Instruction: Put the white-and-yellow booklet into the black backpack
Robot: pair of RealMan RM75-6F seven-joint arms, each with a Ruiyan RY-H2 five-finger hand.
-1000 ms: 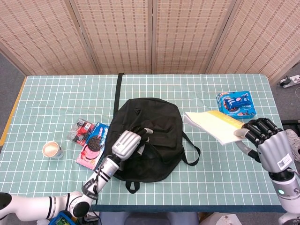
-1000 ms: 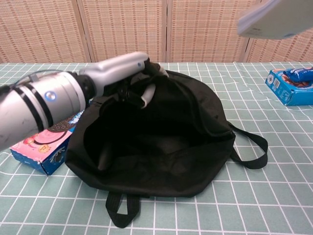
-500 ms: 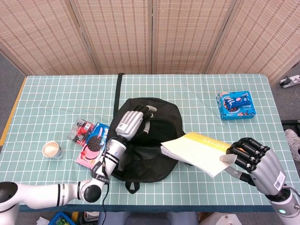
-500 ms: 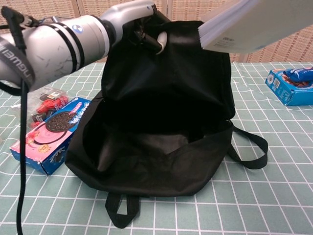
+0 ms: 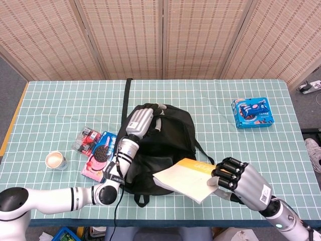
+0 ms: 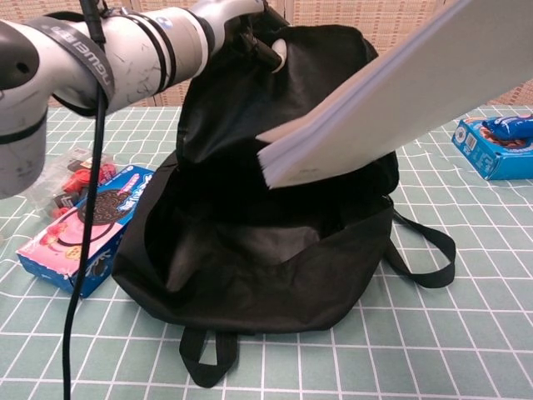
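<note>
Since a second earlier, both arms had shifted: the left hand (image 5: 142, 120) had drawn the backpack's upper flap higher, and the booklet had travelled from out on the right down toward the bag's mouth.

Furthest left on the desk (image 5: 50, 110) stood a paper cup (image 5: 55, 160), then a small red snack packet (image 5: 89, 137) and a pink-and-blue cookie box (image 5: 100, 155), none of them part of the job. The left hand gripped the top edge of the black backpack (image 5: 165, 150), fingers curled over the fabric, holding the opening wide (the chest view showed a dark, gaping interior). The white-and-yellow booklet (image 5: 184, 178) hung tilted, its free corner just over the near lip of the opening, not yet inside. The right hand (image 5: 235, 179) held its far edge, fingers closed on top and thumb beneath. A blue snack box (image 5: 252, 112) lay well apart on the right.

Insertion was under way, I judged; the next move called for lowering the leading corner into the cavity and pushing forward while the flap stayed up.
</note>
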